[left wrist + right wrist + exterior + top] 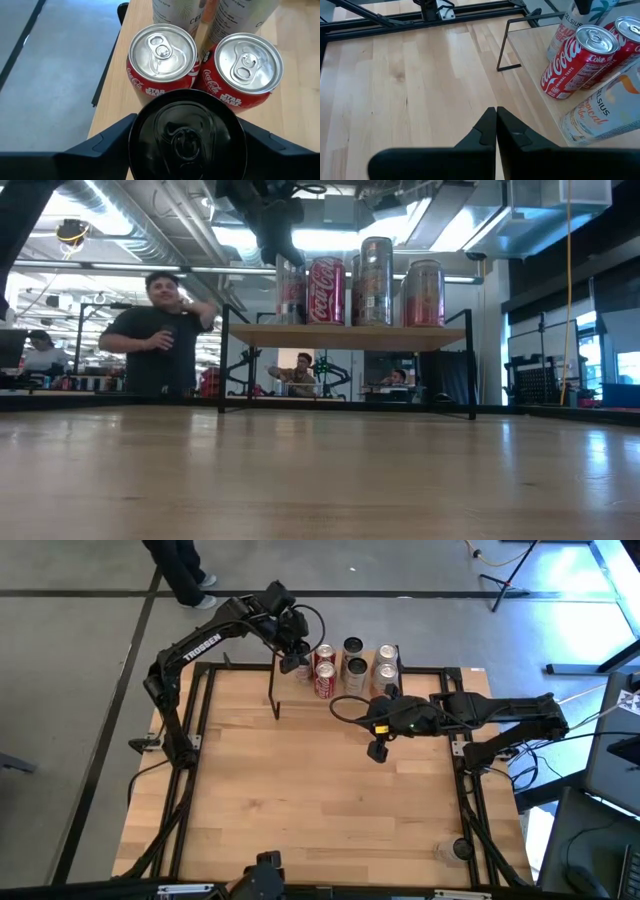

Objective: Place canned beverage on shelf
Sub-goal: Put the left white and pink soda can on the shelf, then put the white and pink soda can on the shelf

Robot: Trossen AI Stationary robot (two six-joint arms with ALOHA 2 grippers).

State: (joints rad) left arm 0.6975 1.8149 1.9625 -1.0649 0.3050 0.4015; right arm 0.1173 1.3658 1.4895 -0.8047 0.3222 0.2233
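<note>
The shelf (345,335) is a light-wood board on thin black legs at the table's far edge; it also shows in the high view (300,692). Two red Coca-Cola cans (162,55) (245,65) and several taller cans (375,280) stand on it. My left gripper (295,658) is opening around a black can (187,135) at the shelf's left end, next to the red cans. My right gripper (496,125) is shut and empty over the table (378,750), nearer than the shelf. My left gripper has the black can between its two fingers (107,142), one on each side of the can's wall just below the top rim (134,131). The fingers come from above, pointing down. The can stands upright; in the low view its bottom (290,320) is level with the shelf board.
The red cans stand close against the black can on the shelf. The tabletop (300,800) stretches toward the near edge. People show in the room beyond the table (160,330).
</note>
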